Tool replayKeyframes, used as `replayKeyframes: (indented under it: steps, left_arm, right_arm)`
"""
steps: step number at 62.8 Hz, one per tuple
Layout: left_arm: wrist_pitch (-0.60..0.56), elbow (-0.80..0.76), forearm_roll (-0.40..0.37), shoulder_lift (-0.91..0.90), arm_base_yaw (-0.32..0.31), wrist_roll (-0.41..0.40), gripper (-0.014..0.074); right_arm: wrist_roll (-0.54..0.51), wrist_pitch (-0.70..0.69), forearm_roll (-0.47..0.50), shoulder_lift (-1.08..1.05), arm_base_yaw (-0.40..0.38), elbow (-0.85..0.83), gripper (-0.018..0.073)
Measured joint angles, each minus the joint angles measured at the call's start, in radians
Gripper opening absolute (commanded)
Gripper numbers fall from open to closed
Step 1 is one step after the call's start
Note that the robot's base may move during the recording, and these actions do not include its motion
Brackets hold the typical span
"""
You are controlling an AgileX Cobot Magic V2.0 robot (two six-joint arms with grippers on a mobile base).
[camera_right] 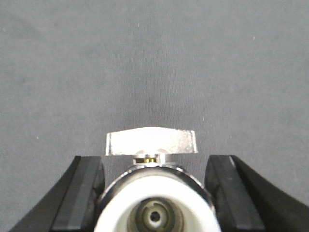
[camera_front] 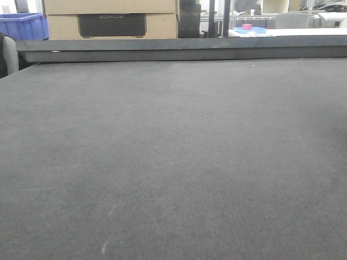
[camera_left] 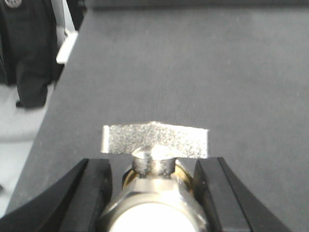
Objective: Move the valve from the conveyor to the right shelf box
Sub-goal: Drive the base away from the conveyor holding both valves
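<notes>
A valve (camera_right: 150,142) is sitting nearest, clamped by the right gripper (camera_right: 154,166); the left gripper (camera_left: 153,166) is likewise pinching a second valve (camera_left: 154,140) — both over the conveyor (camera_front: 173,162). Pickup looks done — the carry is calling for a swing toward the right shelf box, unseen here.

- Two shiny silver metal valves (camera_left: 154,140) (camera_right: 150,141)
- Two black robot grippers (camera_left: 153,162) (camera_right: 154,159)
- One wide dark grey woven conveyor belt (camera_front: 173,162)
- One blue plastic bin (camera_front: 21,26)
- One small pink thing (camera_front: 247,26)
</notes>
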Motion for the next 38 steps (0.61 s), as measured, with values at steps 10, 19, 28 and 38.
replayKeyframes:
  steps: [10,19,28,38]
  left_arm:
    - [-0.055,0.0,0.0,0.0,0.0,0.0,-0.0111]
    - [-0.063,0.0,0.0,0.0,0.0,0.0,-0.0111]
    - [-0.063,0.0,0.0,0.0,0.0,0.0,-0.0111]
    - [-0.063,0.0,0.0,0.0,0.0,0.0,-0.0111]
  right_arm:
    - [0.0,-0.053,0.0,0.0,0.0,0.0,-0.0162]
    - [0.0,-0.105,0.0,0.0,0.0,0.0,-0.0162]
    - [0.0,-0.182,0.001,0.0,0.0,0.0,-0.0162]
    - [0.0,-0.258,0.001,0.0,0.0,0.0,-0.0162]
